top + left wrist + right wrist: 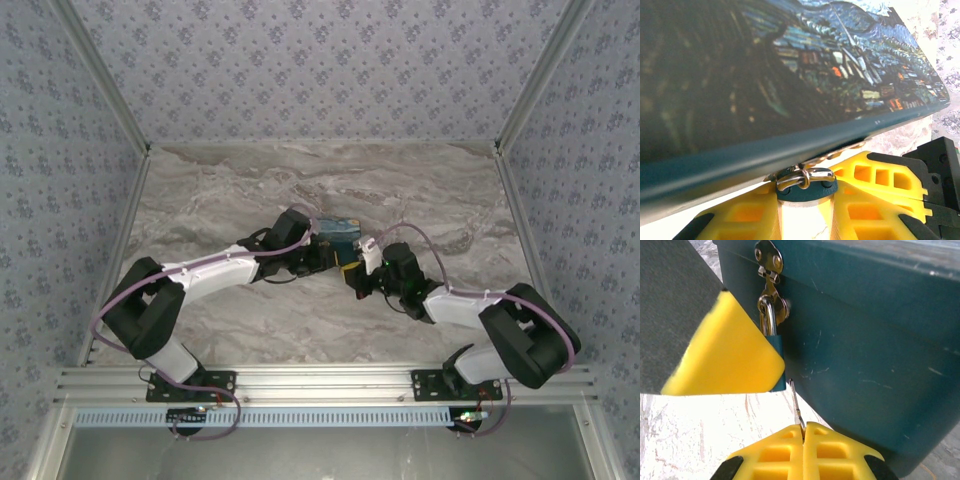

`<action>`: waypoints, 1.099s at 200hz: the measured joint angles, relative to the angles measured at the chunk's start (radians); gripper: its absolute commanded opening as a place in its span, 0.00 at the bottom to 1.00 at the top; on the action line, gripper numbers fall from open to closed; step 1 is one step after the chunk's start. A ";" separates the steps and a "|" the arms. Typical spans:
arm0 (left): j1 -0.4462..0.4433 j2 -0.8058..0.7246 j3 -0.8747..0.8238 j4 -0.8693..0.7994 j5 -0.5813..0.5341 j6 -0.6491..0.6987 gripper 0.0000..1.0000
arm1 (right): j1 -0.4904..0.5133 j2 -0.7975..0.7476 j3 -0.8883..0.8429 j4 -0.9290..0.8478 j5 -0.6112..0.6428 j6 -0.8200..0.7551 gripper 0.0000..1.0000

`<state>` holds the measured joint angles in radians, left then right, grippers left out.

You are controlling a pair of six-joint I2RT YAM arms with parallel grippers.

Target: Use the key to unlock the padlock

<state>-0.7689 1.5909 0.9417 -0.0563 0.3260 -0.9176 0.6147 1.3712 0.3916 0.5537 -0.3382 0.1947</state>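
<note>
Pressed shut in the foreground, the yellow-fingered right hand (pixel 803 432) pinches a thin dark metal key (pixel 796 402) by its head. The blade stands nearly upright, its tip aimed at the underside of the small blue-bodied padlock (pixel 778 352). The padlock hangs shackle-up, body-down from the silver hasp (pixel 769 260) on the front of the teal box with the painted night-sky lid (pixel 865 340), just above the marble-patterned counter (pixel 685 435). The left hand (pixel 806 200) is clamped on the padlock's body, steadying it. The key's long axis runs almost parallel to the lock's, but its tip sits at the body's lower corner on the box side, seemingly not yet in the keyway. Done well, the right hand would nudge the tip under the body's middle, hold the blade in line, then push straight up against the left hand's brace.
</note>
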 measured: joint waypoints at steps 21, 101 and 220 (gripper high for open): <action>0.000 0.000 0.000 0.000 0.000 0.000 0.23 | 0.001 -0.012 -0.005 -0.011 0.001 0.000 0.00; 0.000 0.000 0.000 0.000 0.000 0.000 0.23 | 0.034 -0.014 -0.005 -0.026 0.002 0.000 0.00; -0.002 0.000 0.000 0.000 0.000 0.000 0.23 | 0.015 -0.023 -0.006 -0.019 0.002 0.002 0.00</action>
<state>-0.7708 1.5913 0.9417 -0.0563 0.3264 -0.9176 0.6296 1.3487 0.3855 0.5350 -0.3359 0.1967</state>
